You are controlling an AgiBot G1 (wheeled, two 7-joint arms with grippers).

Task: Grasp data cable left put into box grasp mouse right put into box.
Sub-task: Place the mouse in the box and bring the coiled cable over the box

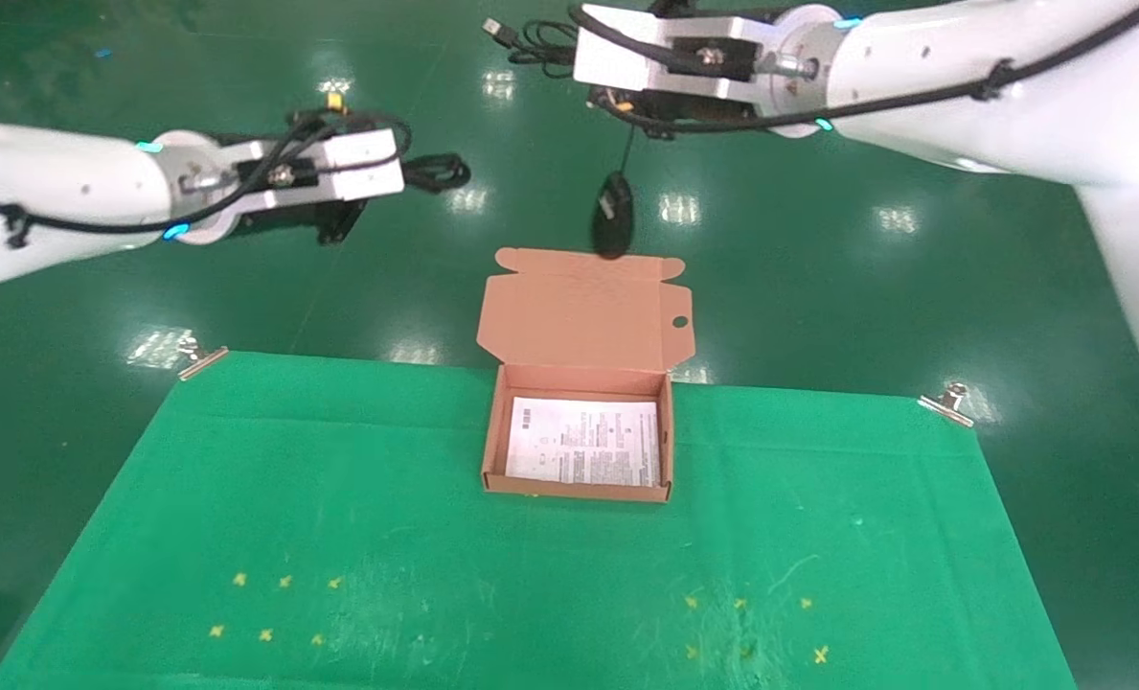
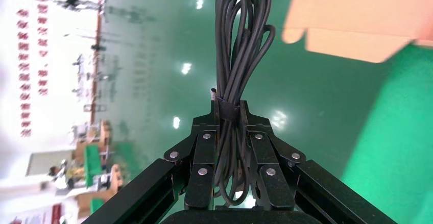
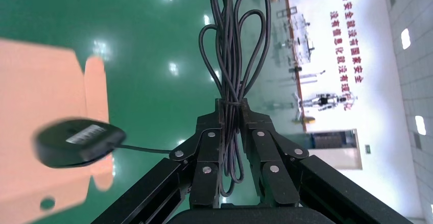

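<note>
Both arms hang raised beyond the table's far edge. The left gripper (image 2: 232,132) pinches the thick black wound data cable (image 2: 240,50); the right gripper (image 3: 232,127) clamps the thin bundled cord, the small black oval mouse (image 1: 613,218) dangling over the lid of the shallow brown cardboard box (image 1: 579,489). Lowering the mouse inside looks next.

Counted one box (image 1: 583,422), one printed sheet (image 1: 584,442), one mouse (image 1: 613,216), one data cable (image 1: 435,172), two grippers, two table clips.
</note>
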